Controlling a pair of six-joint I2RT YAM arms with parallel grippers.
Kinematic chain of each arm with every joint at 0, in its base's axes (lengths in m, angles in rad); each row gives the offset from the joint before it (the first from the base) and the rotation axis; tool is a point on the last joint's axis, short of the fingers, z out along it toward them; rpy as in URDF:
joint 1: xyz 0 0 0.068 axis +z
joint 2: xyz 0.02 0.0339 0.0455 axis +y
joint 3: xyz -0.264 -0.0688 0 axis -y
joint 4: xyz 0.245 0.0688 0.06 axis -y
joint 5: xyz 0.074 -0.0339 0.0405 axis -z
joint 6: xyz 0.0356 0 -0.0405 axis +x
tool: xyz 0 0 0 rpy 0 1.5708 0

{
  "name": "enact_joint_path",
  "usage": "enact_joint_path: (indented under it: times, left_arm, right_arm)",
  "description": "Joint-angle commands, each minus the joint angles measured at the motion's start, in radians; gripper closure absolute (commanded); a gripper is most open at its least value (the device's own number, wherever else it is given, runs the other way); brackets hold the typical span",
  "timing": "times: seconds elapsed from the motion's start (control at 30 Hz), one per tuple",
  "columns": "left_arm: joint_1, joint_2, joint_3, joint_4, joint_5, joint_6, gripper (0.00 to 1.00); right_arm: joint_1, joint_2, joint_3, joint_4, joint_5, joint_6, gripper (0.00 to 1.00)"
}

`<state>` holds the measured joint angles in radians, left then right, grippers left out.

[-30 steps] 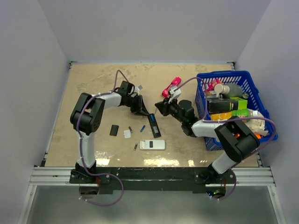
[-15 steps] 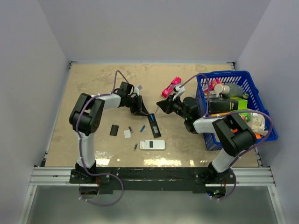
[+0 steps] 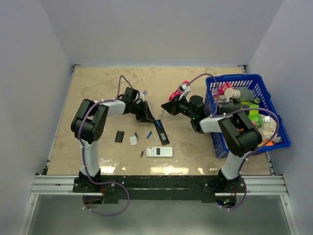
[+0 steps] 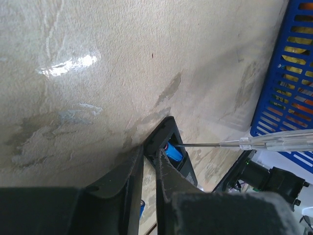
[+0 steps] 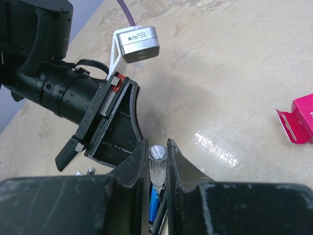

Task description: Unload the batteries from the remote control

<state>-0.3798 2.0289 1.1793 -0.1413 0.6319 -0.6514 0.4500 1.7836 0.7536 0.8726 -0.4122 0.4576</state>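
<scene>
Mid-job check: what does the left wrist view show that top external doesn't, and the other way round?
Left wrist only: a close look at the blue battery seated in the black remote's open compartment, with the screwdriver's tip right at it. Top external only: the white remote, a black cover, a white cover and a pink item lying on the table. Both: the left fingers closed on the black remote's end, the screwdriver reaching in from the right, and the blue basket.

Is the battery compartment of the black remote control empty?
No, one blue cylindrical battery lies inside the black remote control.
</scene>
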Motion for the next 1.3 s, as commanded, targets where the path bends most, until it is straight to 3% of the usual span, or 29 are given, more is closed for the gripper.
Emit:
enact_joint_path:
  times: [0.0, 0.23, 0.33, 0.43, 1.27]
  left_arm:
    - [-0.019, 0.019, -0.046, -0.119, -0.089, 0.032, 0.83]
    - [-0.019, 0.016, -0.061, -0.098, -0.078, 0.027, 0.85]
    - [-0.019, 0.017, -0.063, -0.090, -0.074, 0.021, 0.87]
    - [-0.019, 0.014, -0.058, -0.095, -0.072, 0.021, 0.87]
    - [-0.021, -0.001, -0.063, -0.081, -0.078, 0.013, 0.83]
  right_arm:
    - [0.010, 0.053, 0.015, -0.104, -0.091, 0.058, 1.00]
    - [0.010, 0.082, 0.019, -0.066, -0.142, 0.118, 1.00]
    - [0.010, 0.128, 0.027, 0.032, -0.181, 0.151, 1.00]
    - [0.010, 0.142, 0.076, -0.062, -0.177, 0.110, 1.00]
    - [0.012, -0.003, 0.082, -0.072, -0.160, 0.138, 1.00]
